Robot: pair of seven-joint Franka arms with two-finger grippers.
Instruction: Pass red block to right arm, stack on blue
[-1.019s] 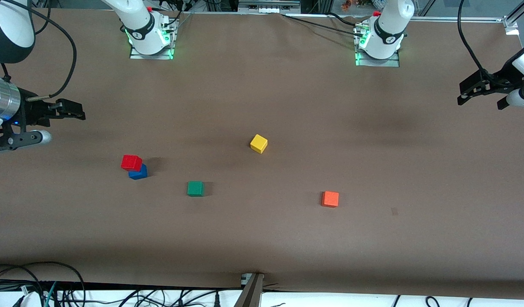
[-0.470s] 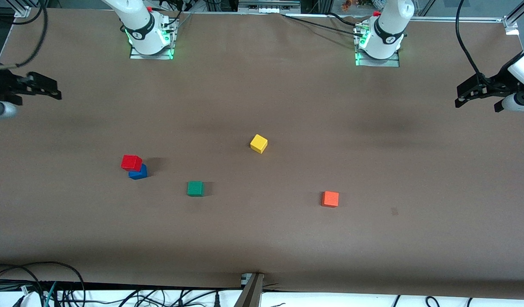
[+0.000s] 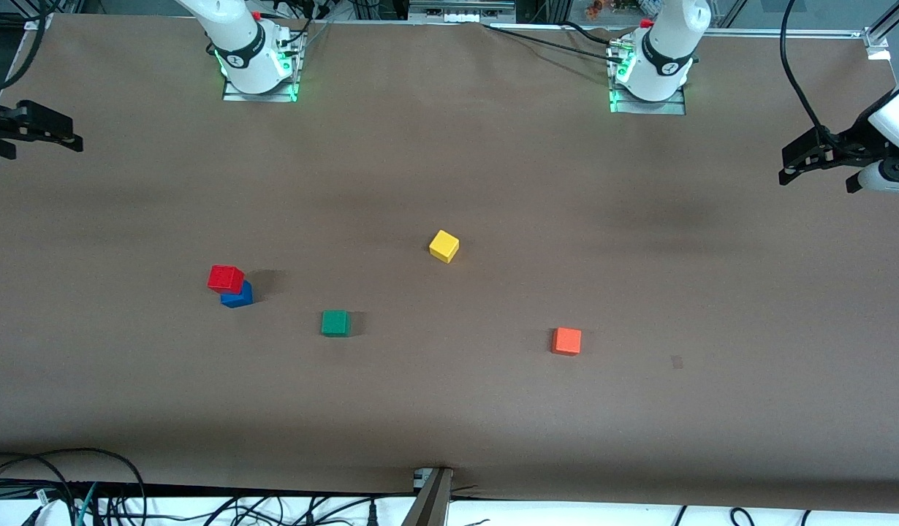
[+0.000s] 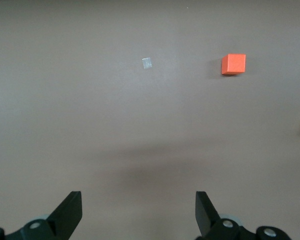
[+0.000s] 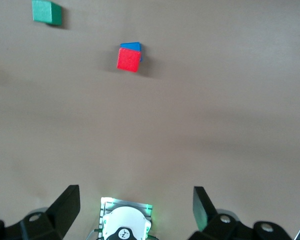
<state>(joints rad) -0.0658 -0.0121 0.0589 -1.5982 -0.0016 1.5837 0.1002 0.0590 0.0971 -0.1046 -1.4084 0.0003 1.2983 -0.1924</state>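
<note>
Brown cloth covers the table [image 3: 449, 409]. We see five cubes, one each: red [image 3: 225, 278] sitting on blue [image 3: 238, 296] toward the right arm's end, green [image 3: 335, 323], yellow [image 3: 444, 246], orange [image 3: 566, 341]. Red looks light, rigid and matte; we'd pinch two opposite flat faces. Right gripper [image 3: 44, 131] and left gripper [image 3: 811, 157] hang over the table's ends, jaws apart, empty.
</note>
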